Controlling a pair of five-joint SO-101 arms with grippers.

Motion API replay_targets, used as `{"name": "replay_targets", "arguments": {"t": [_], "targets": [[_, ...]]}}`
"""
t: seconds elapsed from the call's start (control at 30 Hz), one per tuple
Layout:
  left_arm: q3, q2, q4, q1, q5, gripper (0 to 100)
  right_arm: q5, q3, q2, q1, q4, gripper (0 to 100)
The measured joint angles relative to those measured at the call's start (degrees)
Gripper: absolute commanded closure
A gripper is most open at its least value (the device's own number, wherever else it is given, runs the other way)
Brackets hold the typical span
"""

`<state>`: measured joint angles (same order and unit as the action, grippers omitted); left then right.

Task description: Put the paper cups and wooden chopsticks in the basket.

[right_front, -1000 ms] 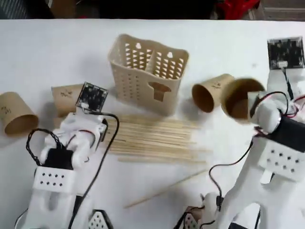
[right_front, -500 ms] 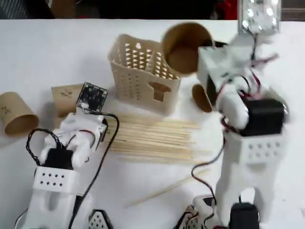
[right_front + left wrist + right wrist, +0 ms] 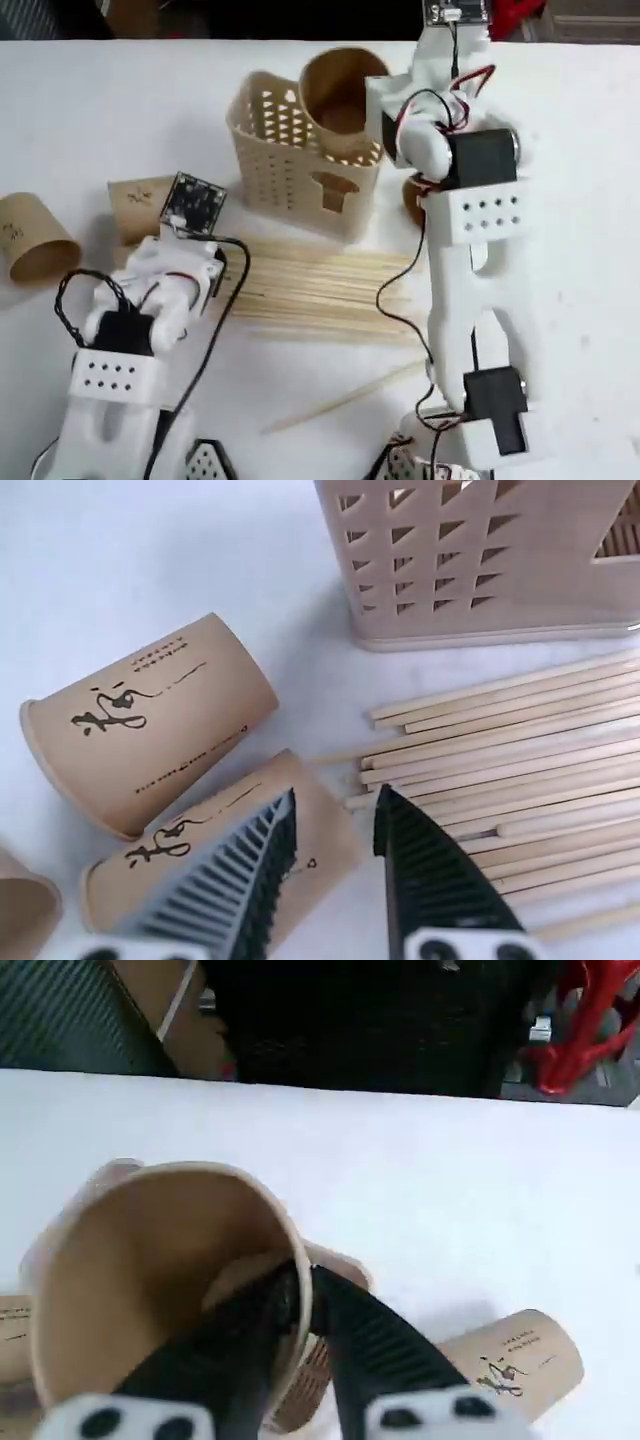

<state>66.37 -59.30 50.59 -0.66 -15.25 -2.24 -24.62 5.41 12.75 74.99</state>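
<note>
**Held cup [image 3: 335, 90] being kept above the basket [image 3: 300, 165]; left gripper [image 3: 337, 800] being held open, low over the table [image 3: 120, 100].**

At the far left an outer cup [image 3: 35, 235] is lying on its side, with a middle cup [image 3: 150, 720] lying further in. The left arm is being held bent and low, its jaws spread above a nearest cup [image 3: 180, 845] without touching it. The chopsticks [image 3: 320, 285] are lying in a flat bundle just in front of the basket, between the two arms, and a stray stick [image 3: 345, 400] is lying apart, nearer the arm bases. The right arm is being held stretched out to the right of the bundle. The right gripper [image 3: 305, 1290] is being kept clamped on the held cup's rim, one finger inside and one outside, mouth tilted up over the basket's right compartment. A last cup [image 3: 510, 1355] is lying on its side right of the basket, partly hidden by the right arm.
</note>
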Motion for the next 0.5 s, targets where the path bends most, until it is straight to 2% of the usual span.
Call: {"name": "replay_targets", "arguments": {"t": [0.2,0.5], "targets": [[0.0,0.0,0.0,0.0,0.0,86,0.0,0.0,-3.2,-0.4,-0.5,96.5],[2.8,-0.3,-2.7,2.6,0.0,86,0.0,0.0,-4.0,-1.8,3.1,80.4]]}}
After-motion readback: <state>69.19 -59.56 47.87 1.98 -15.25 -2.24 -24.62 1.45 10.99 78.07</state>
